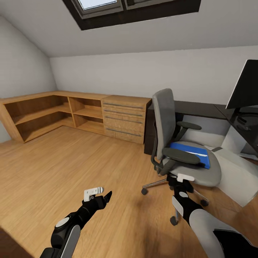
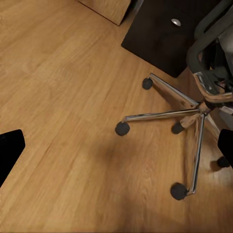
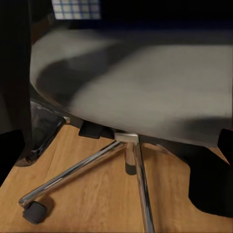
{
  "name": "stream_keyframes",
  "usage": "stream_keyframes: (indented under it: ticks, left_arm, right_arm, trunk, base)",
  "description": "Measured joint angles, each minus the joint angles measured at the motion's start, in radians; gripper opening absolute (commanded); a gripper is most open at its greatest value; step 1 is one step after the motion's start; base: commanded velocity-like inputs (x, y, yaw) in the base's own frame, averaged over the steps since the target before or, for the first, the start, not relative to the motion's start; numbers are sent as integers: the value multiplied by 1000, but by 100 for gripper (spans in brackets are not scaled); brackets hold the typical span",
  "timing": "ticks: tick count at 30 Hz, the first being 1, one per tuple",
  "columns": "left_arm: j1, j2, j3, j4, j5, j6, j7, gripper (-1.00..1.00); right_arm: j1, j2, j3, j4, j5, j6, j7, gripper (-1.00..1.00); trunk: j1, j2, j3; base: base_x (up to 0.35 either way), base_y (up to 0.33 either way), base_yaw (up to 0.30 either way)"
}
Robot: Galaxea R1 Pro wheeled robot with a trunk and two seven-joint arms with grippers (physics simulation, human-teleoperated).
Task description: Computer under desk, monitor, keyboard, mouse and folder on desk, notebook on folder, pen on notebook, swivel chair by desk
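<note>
The grey swivel chair (image 1: 186,157) stands on the wooden floor in front of the black-topped desk (image 1: 200,109). The blue folder (image 1: 191,152) lies on its seat. The monitor (image 1: 247,86) stands on the desk at the right edge. My right gripper (image 1: 175,179) is open just below the seat's front edge; the right wrist view has the seat underside (image 3: 145,87) and chrome base (image 3: 131,160) between its fingers (image 3: 213,189). My left gripper (image 1: 102,196) hangs open over bare floor left of the chair, facing its star base (image 2: 194,114). The keyboard, mouse, notebook and pen are out of view.
A light wooden drawer cabinet (image 1: 123,120) and low shelves (image 1: 46,114) line the back wall. The desk's dark drawer unit (image 1: 149,132) stands behind the chair. A pale boxy block (image 1: 238,175) sits under the desk at right. Open floor spreads to the left.
</note>
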Motion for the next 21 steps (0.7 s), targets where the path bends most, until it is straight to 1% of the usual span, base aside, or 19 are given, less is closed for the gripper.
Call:
stream_keyframes:
  ticks: [3, 5, 21]
  left_arm:
    - [0, 0, 0, 1, 0, 0, 0, 100]
    - [0, 0, 0, 1, -1, 0, 0, 100]
    - [0, 0, 0, 1, -1, 0, 0, 100]
  right_arm:
    - [0, 0, -1, 0, 0, -1, 0, 100]
    - [0, -1, 0, 0, 1, -1, 1, 100]
    - [0, -1, -2, 0, 0, -1, 0, 100]
  trunk:
    - [0, 0, 0]
    - [0, 0, 1]
    - [0, 0, 12]
  base:
    - [0, 0, -37]
    - [0, 0, -195]
    - [0, 0, -259]
